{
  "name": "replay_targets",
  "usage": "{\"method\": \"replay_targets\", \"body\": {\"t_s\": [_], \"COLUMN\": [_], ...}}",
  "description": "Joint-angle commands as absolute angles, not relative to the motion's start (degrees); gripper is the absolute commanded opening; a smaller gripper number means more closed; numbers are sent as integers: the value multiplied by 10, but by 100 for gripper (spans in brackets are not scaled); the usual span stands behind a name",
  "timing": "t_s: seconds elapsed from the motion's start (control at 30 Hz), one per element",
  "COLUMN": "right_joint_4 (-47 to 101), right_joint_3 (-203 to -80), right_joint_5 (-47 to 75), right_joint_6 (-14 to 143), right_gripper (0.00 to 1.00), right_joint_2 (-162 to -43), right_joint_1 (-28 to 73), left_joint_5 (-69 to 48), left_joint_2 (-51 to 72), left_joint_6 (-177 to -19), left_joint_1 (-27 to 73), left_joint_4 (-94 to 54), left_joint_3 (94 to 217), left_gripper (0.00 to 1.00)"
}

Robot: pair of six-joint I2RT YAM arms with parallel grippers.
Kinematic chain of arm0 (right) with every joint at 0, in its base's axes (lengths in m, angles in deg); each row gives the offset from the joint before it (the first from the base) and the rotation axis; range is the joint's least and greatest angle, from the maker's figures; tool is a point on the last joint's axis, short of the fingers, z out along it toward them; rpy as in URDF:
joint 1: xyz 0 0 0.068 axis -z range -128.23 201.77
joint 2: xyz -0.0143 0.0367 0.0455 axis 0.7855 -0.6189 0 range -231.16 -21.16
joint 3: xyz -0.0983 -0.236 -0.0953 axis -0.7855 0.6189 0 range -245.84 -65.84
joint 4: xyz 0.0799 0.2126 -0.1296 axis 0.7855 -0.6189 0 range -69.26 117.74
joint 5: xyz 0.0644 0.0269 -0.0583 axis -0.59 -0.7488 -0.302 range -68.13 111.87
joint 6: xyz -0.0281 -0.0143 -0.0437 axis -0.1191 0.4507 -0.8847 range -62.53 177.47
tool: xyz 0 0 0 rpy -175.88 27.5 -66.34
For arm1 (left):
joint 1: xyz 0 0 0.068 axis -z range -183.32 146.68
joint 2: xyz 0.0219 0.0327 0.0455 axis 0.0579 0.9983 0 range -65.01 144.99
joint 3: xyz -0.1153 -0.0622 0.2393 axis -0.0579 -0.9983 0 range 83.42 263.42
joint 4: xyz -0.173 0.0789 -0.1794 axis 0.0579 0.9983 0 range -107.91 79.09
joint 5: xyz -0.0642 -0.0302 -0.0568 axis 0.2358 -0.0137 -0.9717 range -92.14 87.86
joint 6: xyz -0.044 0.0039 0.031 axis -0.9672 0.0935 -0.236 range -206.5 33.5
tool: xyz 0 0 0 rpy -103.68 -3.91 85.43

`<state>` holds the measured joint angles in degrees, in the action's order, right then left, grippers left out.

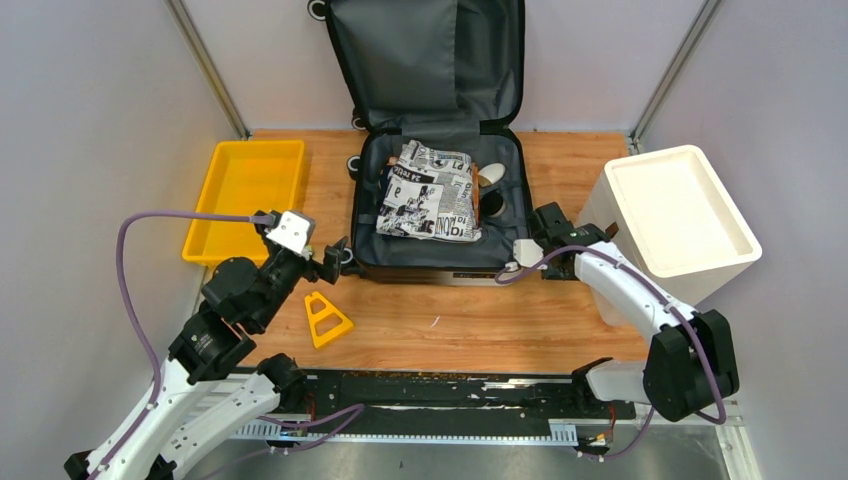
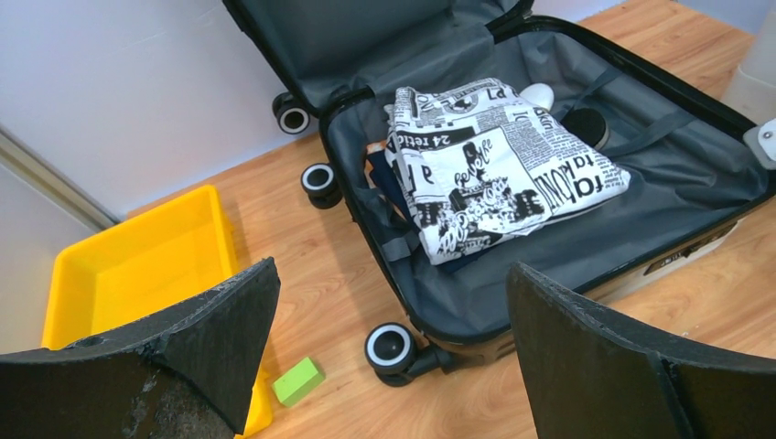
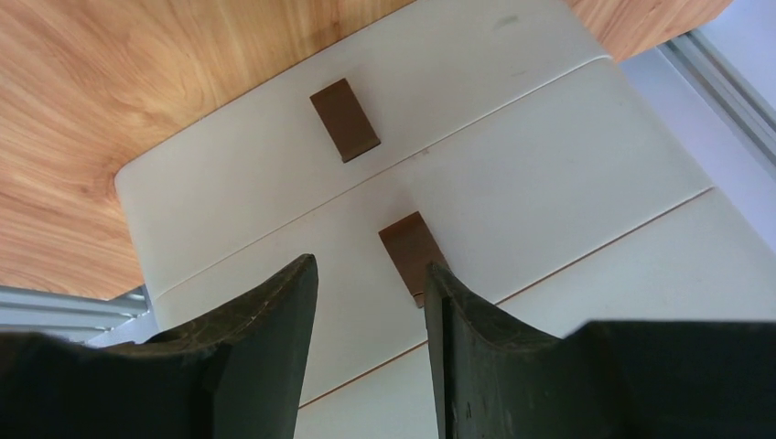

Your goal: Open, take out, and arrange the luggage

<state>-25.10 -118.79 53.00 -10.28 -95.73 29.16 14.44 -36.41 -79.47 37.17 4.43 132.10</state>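
Luggage [image 1: 435, 128] agape, right gripper [image 3: 369, 267] seemingly empty

robot lab cell, grey panel walls [image 1: 90, 120], aluminium posts [image 1: 207, 68], wooden tabletop [image 1: 450, 322]

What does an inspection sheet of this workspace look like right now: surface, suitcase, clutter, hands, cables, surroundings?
Surface: wooden table, no spills seen.
Job's things: luggage open, lid raised; folded newsprint cloth inside.
Clutter: yellow tray, white bin, yellow triangle, green block.
Hands: left hand open, empty; right hand open, empty, facing the white bin.
Cables: purple cable looped off each arm, no snag seen.
Surroundings: grey walls; aluminium posts, black rail along the front edge.
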Motion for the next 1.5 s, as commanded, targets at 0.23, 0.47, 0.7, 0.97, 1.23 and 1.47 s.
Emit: {"method": "replay_targets", "body": {"t_s": [0.23, 0.47, 0.7, 0.97, 1.23, 1.47], "right_joint_4": [-231, -231, -231, -230, -225, -225], "right_joint_3": [-1176, -1204, -1216, -1209, -1216, -1221], "right_joint_5": [593, 601, 605, 603, 609, 601], "right_joint_6": [-156, -162, -160, -163, -145, -144], "right_gripper": [48, 48, 47, 44, 26, 0], "right_joint_2": [-955, -984, -1008, -1005, -1019, -1001], "right_joint_1": [310, 314, 321, 332, 334, 333], "left_joint_5": [118, 109, 110, 117, 109, 110], "left_joint_2": [-373, -379, -388, -392, -392, -396], "left_joint_6": [-811, -815, -816, -813, -815, -816], "left_joint_1": [372, 372, 372, 373, 372, 372], "left_joint_4": [12, 13, 9, 7, 8, 7], "left_joint_3": [1319, 1319, 1316, 1315, 1316, 1314], "left_gripper": [100, 100, 100, 100, 100, 100]}}
